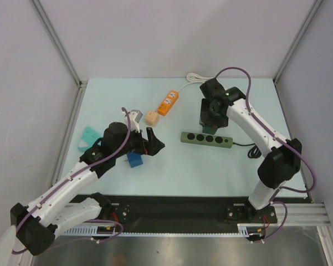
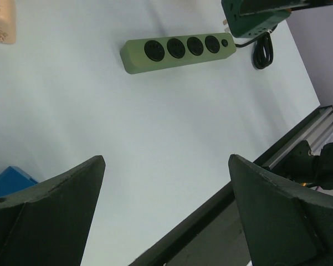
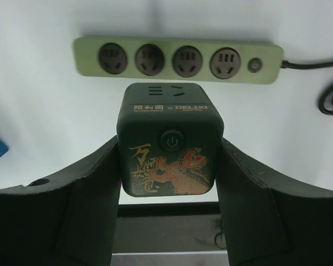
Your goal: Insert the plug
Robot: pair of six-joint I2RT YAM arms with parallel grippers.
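**Plug held by the strip**

Top view: the right gripper [image 1: 209, 118] holds the dark plug [image 1: 208, 126] at 12 o'clock of the green strip [image 1: 206, 139]. The left gripper [image 1: 149, 142] is at 9 o'clock of the strip, well apart. A blue block [image 1: 135, 159] is just beside it.

Left wrist view: the left gripper [image 2: 166, 183] has its jaws wide with nothing in them. The strip [image 2: 177, 51] lies at 12 o'clock and the plug [image 2: 255, 14] at 1 o'clock.

Right wrist view: the right gripper [image 3: 169, 166] squeezes the plug [image 3: 169, 147] from both sides. The strip [image 3: 177, 59] lies at 12 o'clock, and all four of its holes show.
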